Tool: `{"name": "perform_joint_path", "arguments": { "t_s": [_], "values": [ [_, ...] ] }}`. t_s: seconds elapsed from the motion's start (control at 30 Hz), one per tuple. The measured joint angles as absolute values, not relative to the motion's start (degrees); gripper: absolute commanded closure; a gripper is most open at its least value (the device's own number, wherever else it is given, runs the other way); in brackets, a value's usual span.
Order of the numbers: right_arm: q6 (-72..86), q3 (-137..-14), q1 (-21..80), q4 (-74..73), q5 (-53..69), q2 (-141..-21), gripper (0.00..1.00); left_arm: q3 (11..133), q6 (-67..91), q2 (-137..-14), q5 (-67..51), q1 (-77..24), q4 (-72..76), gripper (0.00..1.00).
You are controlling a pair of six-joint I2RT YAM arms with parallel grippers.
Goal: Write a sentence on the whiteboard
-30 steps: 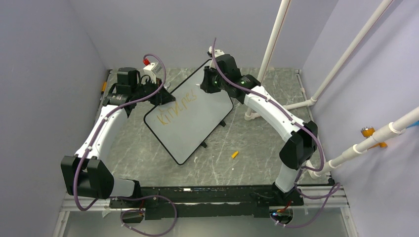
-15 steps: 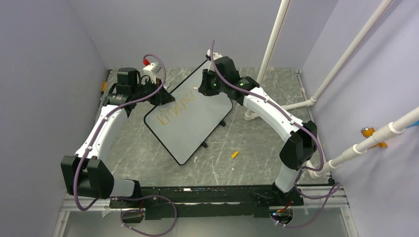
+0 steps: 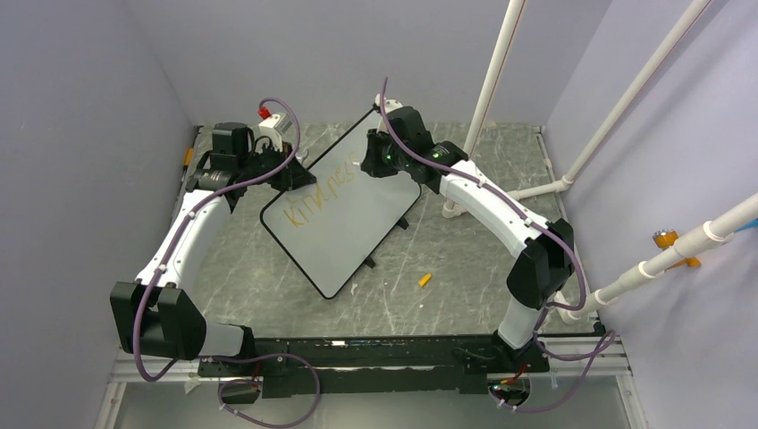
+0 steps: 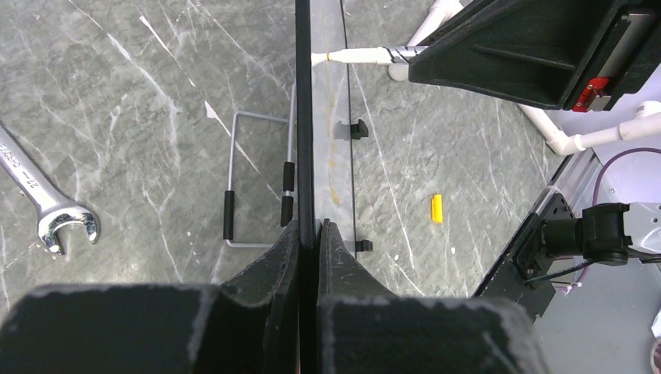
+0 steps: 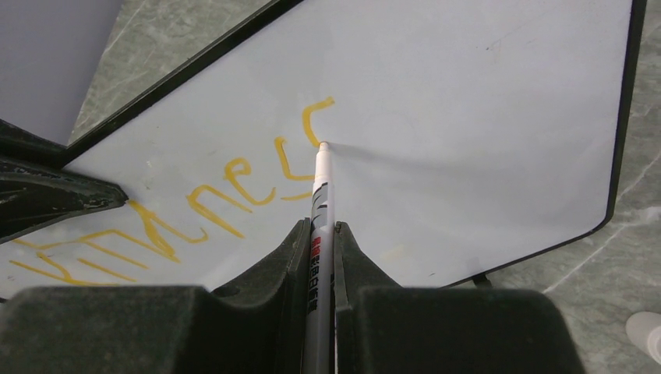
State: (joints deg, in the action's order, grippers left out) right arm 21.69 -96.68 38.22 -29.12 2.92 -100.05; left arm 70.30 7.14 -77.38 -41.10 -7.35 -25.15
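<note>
While clamping the whiteboard edge in left gripper, easing right gripper, pinching the marker, downward, lengthening the sentence.

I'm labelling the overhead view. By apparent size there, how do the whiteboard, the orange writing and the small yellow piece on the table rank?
Largest to smallest:
1. whiteboard
2. writing, which covers only part of the board
3. yellow piece, clearly the smallest
</note>
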Motion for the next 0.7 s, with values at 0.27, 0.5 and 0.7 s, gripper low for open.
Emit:
{"name": "perform_joint_path", "arguments": {
  "t_s": [0.27, 0.5, 0.7],
  "values": [
    [21.74, -96.68, 38.22, -30.52, -0.23, -100.07, 1.00, 70.30, 7.14, -77.38, -41.41, -7.44, -25.08, 1.00],
    [21.69, -96.68, 38.22, -30.96, -1.41, -100.07, 1.00, 70.30, 7.14, -77.38, -41.71, -7.49, -24.91, 1.00],
    [21.67, -96.31, 38.22, -30.92, -1.10, -100.03, 1.00, 70.30, 7.14, -77.38, -41.69, -7.49, -24.91, 1.00]
  ]
}}
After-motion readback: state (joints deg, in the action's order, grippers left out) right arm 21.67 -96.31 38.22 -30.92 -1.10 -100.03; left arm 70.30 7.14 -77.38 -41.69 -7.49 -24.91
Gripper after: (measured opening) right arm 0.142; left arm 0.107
